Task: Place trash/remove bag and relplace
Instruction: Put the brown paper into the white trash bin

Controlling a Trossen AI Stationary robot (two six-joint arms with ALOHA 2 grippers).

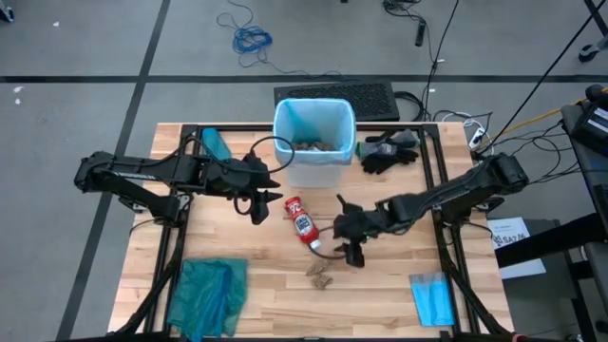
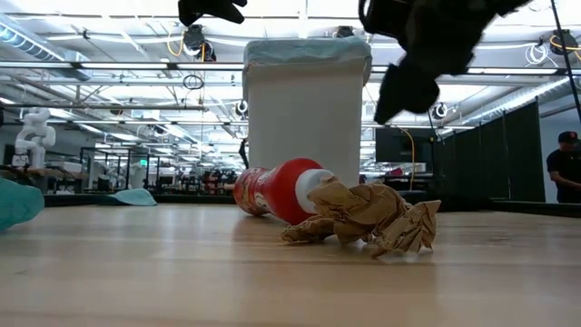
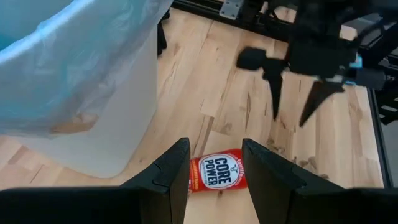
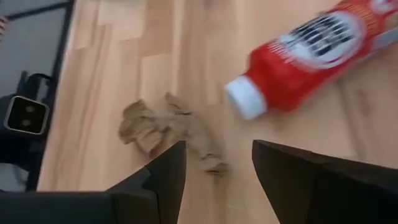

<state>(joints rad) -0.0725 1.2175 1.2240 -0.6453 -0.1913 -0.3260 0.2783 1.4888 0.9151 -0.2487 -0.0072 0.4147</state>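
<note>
Red-and-white bottle (image 1: 303, 223) on its side, crumpled brown paper (image 1: 320, 276) nearby — left gripper (image 1: 263, 202) and right gripper (image 1: 349, 238) both spread, empty.

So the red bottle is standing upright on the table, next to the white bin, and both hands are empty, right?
Not quite: the red bottle is lying on its side, as the high view shows. It is next to the white bin, and both the left hand and right hand are empty.
</note>
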